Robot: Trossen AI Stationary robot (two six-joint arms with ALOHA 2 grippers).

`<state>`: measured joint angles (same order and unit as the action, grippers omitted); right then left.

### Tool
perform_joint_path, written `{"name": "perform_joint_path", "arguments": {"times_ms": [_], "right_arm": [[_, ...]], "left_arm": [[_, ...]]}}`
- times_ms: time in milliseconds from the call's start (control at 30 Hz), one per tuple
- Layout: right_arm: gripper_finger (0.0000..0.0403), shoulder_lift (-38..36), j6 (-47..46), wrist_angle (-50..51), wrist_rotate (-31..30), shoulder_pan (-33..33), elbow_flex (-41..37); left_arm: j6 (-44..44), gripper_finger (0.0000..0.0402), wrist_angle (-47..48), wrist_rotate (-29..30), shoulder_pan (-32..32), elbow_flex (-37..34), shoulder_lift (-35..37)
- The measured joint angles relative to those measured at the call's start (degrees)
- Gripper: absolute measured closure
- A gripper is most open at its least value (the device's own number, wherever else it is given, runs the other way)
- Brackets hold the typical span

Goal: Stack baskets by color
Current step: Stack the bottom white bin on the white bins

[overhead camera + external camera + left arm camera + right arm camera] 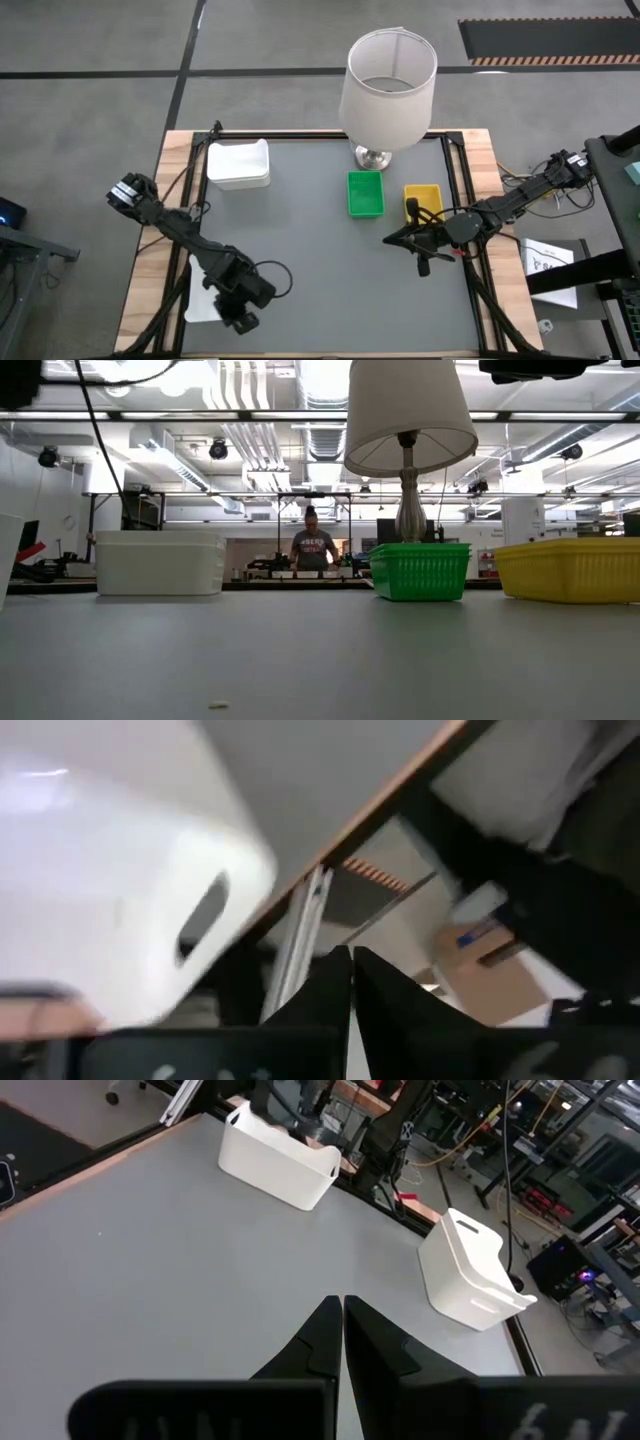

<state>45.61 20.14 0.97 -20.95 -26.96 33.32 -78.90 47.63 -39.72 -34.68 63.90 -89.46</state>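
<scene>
A white basket [238, 163] [160, 563] rests on its base at the table's far left. Another white basket [203, 290] [110, 890] sits at the near left edge, partly under my left arm. A green basket [365, 193] and a yellow basket [422, 200] stand side by side in front of the lamp. My left gripper [243, 322] [350, 960] is shut and empty, just past the near-left basket's corner, close to the table's near edge. My right gripper [390, 240] [342, 1305] is shut and empty, hovering near the yellow basket and pointing toward the table's left.
A tall lamp [388, 90] with a white shade stands at the far middle, right behind the green basket. Bare grey tabletop [320, 280] lies between the two arms. A person stands far off in the room [313, 545].
</scene>
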Motion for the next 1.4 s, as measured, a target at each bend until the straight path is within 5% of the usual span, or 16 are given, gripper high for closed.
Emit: {"name": "perform_joint_path", "arguments": {"times_ms": [267,567,700,867,933,1133,1400], "right_arm": [[0.0394,0.4,0.3,0.0,0.0,0.0,0.0],[0.0394,0.4,0.0,0.0,0.0,0.0,0.0],[0.0394,0.4,0.0,0.0,0.0,0.0,0.0],[0.0394,0.4,-0.3,-0.4,0.0,0.0,0.0],[0.0394,0.4,-0.9,-0.4,0.0,0.0,0.0],[0.0394,0.4,-1.5,-0.4,0.0,0.0,0.0],[0.0394,0.4,-1.5,-0.4,0.0,0.0,0.1]], "left_arm": [[3.8,0.0402,9.3,8.2,-3.8,-1.8,0.8],[3.4,0.0401,-4.9,14.9,-3.8,-6.0,0.2],[5.9,0.0401,-7.6,27.1,-2.0,-6.1,0.2],[10.5,0.0401,-7.4,52.8,3.5,-5.8,0.3],[13.7,0.0401,-6.3,58.1,4.5,-5.2,1.5],[28.3,0.0401,-6.4,54.5,4.5,-3.6,6.4],[23.6,0.0401,-6.7,53.0,4.4,-4.0,5.8]]}}
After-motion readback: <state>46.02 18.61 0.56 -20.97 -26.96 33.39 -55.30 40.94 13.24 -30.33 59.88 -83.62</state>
